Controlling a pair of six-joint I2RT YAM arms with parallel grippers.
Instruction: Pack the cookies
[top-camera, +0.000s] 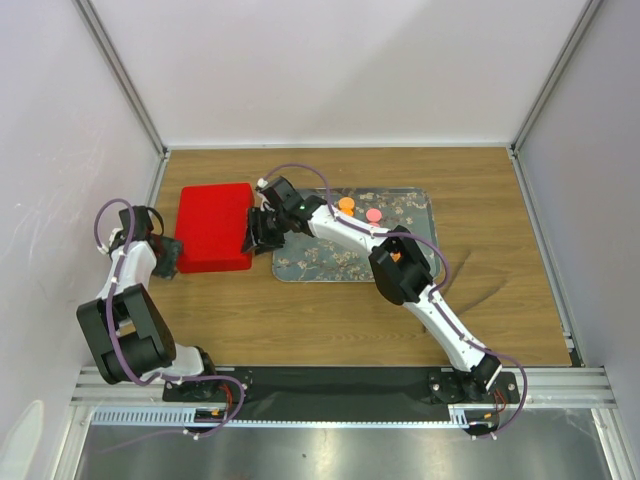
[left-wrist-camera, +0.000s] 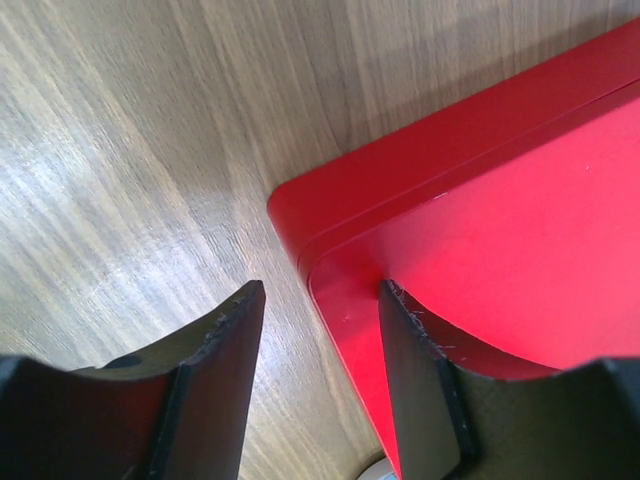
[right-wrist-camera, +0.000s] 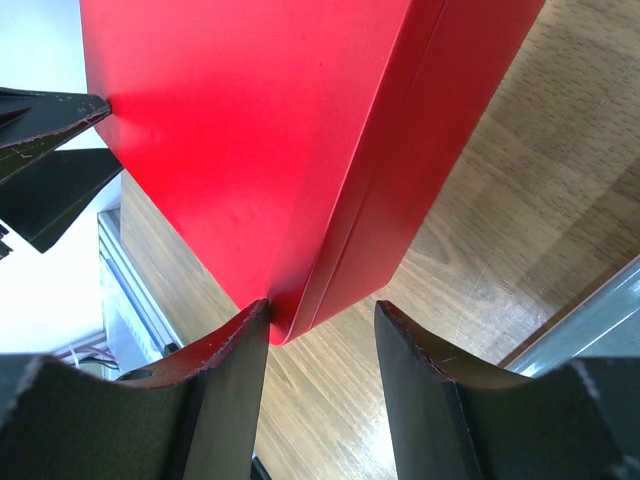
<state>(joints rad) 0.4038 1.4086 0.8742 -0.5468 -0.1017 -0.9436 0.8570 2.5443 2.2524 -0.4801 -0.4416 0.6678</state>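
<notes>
Several cookies, orange (top-camera: 346, 205) and pink (top-camera: 374, 214), lie on a flowered tray (top-camera: 350, 262). A closed red box (top-camera: 213, 227) sits on the table left of the tray. My left gripper (top-camera: 170, 255) is at the box's near left corner. In the left wrist view it (left-wrist-camera: 320, 290) stands open astride the edge of the red box (left-wrist-camera: 480, 230), one finger over the lid and one over bare wood. My right gripper (top-camera: 255, 232) is at the box's right side. It (right-wrist-camera: 322, 308) is open, its left finger touching a corner of the box (right-wrist-camera: 250, 130).
The right arm reaches across the tray's left half. White walls with metal posts (top-camera: 125, 80) close in the wooden table on three sides. A metal rail (top-camera: 340, 385) carrying both arm bases runs along the near edge.
</notes>
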